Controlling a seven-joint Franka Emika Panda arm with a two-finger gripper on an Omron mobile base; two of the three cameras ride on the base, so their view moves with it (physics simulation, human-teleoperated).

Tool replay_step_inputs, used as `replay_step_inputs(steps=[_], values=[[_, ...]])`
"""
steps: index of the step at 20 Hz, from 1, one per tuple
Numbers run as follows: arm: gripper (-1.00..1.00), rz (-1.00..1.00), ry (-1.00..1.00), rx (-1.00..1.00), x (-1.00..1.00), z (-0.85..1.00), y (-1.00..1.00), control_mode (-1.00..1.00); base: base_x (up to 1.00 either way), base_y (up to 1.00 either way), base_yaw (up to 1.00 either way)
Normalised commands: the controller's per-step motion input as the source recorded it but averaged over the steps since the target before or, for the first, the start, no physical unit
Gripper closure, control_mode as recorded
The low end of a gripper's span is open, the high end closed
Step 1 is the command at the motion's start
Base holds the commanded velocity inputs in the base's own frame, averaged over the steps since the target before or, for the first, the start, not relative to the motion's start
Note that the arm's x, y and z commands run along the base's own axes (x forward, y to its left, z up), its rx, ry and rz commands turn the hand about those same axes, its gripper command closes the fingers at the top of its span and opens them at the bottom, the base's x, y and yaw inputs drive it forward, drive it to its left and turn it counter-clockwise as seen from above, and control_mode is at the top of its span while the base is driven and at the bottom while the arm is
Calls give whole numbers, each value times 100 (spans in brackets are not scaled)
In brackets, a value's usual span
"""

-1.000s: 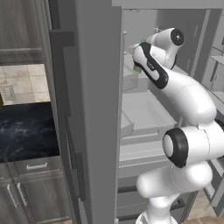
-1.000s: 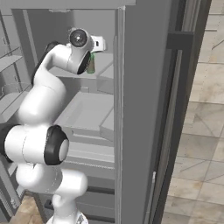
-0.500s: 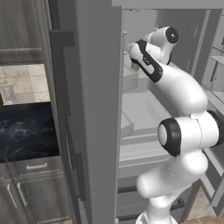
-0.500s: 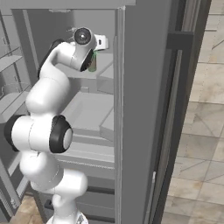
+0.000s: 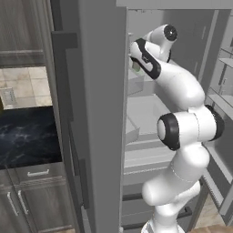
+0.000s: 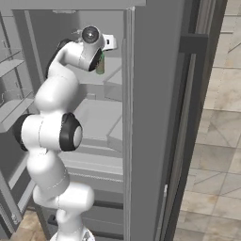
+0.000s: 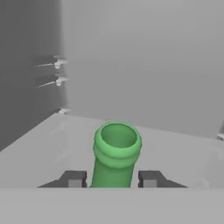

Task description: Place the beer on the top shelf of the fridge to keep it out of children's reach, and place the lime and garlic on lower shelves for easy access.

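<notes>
The pincer (image 7: 114,178) is clamped on the neck of the beer (image 7: 115,151), 1 finger (image 7: 73,178) on either side, just under the lip. The bottle hangs inside the fridge (image 5: 98,113), right above the top shelf (image 7: 57,140). Glass, likely smooth and breakable, fairly heavy below the grip, so the neck hold looks sensible and a gentle set-down seems wise. Around the beer, the shelf is flat, pale grey and bare, with the fridge's back wall well behind it and the side wall to one side.

Lighting was even and soft; shadows faint, no glare. Hand view was slightly blurred; base views sharp.
</notes>
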Motion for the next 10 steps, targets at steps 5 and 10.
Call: replay_step_inputs(steps=[5, 10], values=[[-100, 0, 0, -2, 39, -20, 25, -100, 0, 0, 0], [-100, 0, 0, 0, 6, -15, 3, -100, 0, 0, 0]])
